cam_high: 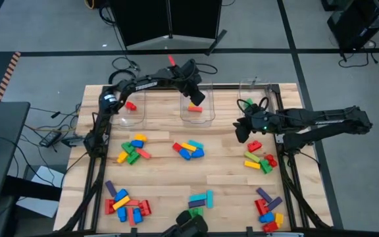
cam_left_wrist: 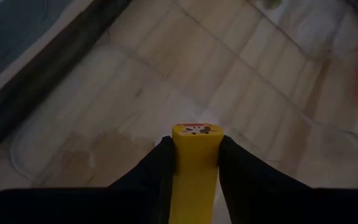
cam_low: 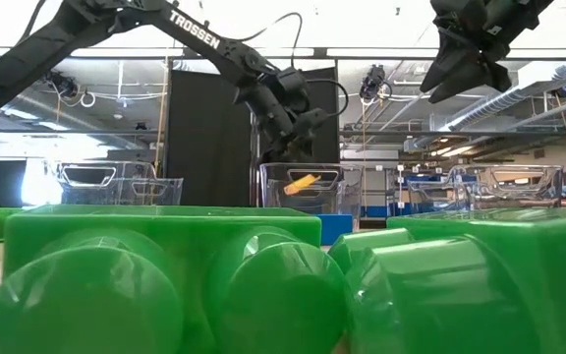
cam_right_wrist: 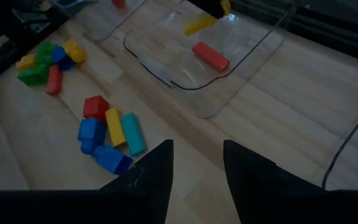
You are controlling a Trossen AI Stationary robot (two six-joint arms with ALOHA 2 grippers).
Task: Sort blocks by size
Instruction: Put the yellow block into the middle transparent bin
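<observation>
One yellow block (cam_left_wrist: pixel 194 163) sits clamped between the left gripper (cam_high: pixel 194 93) fingers, its long axis running straight out from them, hanging directly above the middle bin (cam_high: pixel 197 105) at twelve o'clock on the table. Right gripper (cam_high: pixel 243 131) waits empty and parted at three o'clock.

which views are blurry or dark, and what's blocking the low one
Low view: big out-of-focus green blocks right at the lens fill the lower half, and bright ceiling lights glare behind. Both wrist views are dim; in the left one the yellow block between the jaws is the only bright spot. High view is evenly lit and sharp.
</observation>
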